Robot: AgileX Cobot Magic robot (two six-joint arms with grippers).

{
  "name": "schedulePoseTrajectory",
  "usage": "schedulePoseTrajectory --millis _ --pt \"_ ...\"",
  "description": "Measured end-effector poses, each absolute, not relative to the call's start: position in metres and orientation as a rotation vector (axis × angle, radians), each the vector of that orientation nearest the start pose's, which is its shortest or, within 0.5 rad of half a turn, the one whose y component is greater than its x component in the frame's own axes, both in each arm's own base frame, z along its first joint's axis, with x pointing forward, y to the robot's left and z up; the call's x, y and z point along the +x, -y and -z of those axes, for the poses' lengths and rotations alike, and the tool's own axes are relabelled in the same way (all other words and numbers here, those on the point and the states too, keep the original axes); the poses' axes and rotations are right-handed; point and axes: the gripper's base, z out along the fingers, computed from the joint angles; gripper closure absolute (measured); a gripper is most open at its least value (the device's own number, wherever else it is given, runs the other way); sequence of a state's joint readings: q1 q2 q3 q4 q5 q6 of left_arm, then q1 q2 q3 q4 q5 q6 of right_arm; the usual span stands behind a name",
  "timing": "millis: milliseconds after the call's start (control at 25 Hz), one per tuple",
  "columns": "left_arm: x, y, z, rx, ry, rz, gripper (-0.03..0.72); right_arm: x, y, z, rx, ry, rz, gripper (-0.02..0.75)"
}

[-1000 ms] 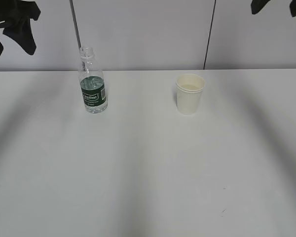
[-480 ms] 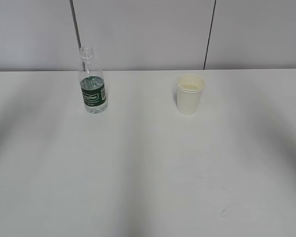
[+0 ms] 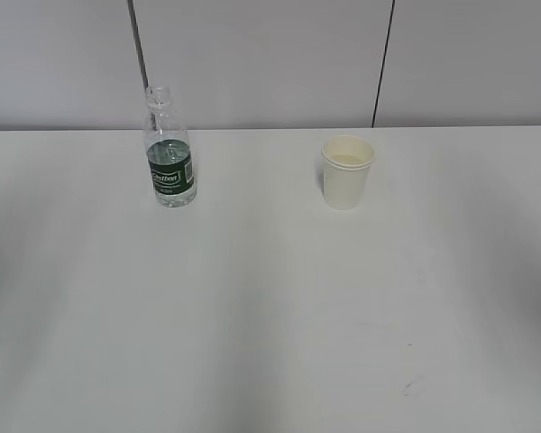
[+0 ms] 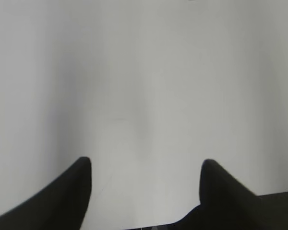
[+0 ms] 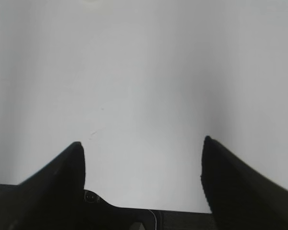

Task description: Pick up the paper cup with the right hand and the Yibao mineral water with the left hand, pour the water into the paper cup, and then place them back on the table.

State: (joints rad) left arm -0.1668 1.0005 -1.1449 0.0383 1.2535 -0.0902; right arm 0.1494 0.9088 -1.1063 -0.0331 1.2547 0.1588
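Observation:
The Yibao mineral water [image 3: 169,158], a small clear bottle with a dark green label and no cap, stands upright at the back left of the white table [image 3: 270,316]. The cream paper cup [image 3: 346,171] stands upright to its right, with liquid inside. Neither arm shows in the exterior view. In the left wrist view my left gripper [image 4: 145,165] is open over bare tabletop, nothing between its fingers. In the right wrist view my right gripper [image 5: 141,148] is open too, above bare table.
A grey panelled wall [image 3: 270,63] runs behind the table, with a thin metal pole [image 3: 138,45] rising behind the bottle. A small dark speck [image 3: 406,388] marks the table near the front right.
Both arms have withdrawn out of the exterior view; their dark shapes at the top corners are gone. Bottle and cup have not moved.

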Motion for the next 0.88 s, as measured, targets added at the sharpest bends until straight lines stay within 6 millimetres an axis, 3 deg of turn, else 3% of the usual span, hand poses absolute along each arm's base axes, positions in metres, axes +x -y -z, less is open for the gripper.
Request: schedulePoseTrajectory --millis 200,520,880 --pt "0.116 0.016 -0.377 0.096 -2.516 0.05 0.251 0.111 -0.014 -0.369 0.01 -2.532 -0.079 0.153" --pt "0.052 0.003 -0.348 0.087 -2.415 0.029 0.251 0.061 -0.001 -0.344 0.006 -2.449 -0.017 0.153" --pt "0.004 -0.003 -0.323 0.08 -2.273 0.086 0.251 0.011 0.01 -0.317 0.017 -2.297 0.012 0.153"
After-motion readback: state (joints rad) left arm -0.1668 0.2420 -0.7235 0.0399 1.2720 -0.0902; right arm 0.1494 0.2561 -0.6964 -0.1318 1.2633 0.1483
